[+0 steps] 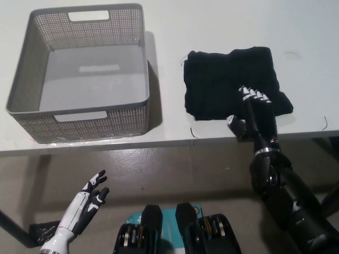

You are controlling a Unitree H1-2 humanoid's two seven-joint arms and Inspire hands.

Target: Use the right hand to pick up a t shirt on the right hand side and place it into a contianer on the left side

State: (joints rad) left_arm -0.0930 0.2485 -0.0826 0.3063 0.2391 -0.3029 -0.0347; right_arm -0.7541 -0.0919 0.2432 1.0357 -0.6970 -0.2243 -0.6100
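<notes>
Nearest, at the lower left and well below the table edge, the white left hand (85,207) rests over the floor with its fingers spread apart and holding nothing. On the near right, the black right arm rises from the bottom right corner, and the right hand (253,110) reaches over the table's near edge onto the near right part of the t shirt (228,79). Its fingers lie fairly flat on top of the cloth, close together, with the thumb at the near edge of the fabric; it cannot be told whether any cloth is pinched between them.

The t shirt is black, folded into a rough rectangle, and lies flat on the right side of the table (212,26), its near edge just short of the table's front edge. A few loose dark threads lie on the surface around it.

To the left, well apart from the shirt, stands the container (79,119), a grey perforated basket with cut-out handles in its near and far walls. Its inside shows only a bare grey bottom.

The table is white and plain. Below its near edge runs a dull brownish floor.
</notes>
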